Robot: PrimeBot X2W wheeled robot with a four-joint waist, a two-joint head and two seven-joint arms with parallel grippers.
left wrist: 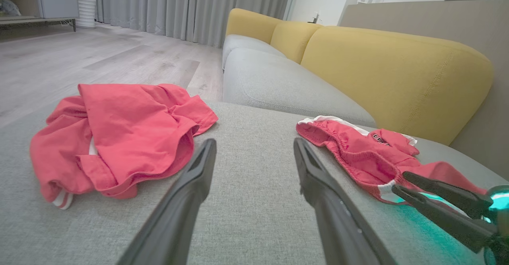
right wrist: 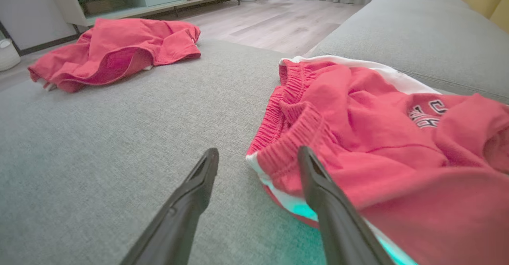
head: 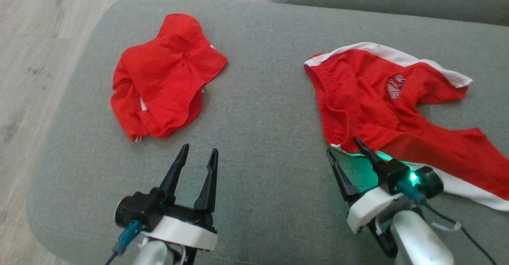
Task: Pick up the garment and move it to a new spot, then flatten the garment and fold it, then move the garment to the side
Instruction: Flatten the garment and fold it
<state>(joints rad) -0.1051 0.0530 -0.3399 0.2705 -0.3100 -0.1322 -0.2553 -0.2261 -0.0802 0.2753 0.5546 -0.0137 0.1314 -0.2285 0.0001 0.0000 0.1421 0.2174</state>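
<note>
Garment point(head: 358, 98) lies rumpled on cushion point(head: 262, 98), right tool point(head: 342, 146) spread at its edge, left tool point(head: 199, 148) spread.

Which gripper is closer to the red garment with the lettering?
Right. The right gripper is at the near edge of the lettered garment, one finger over its white trim. The left gripper is apart, to its left, above the cushion.
</note>
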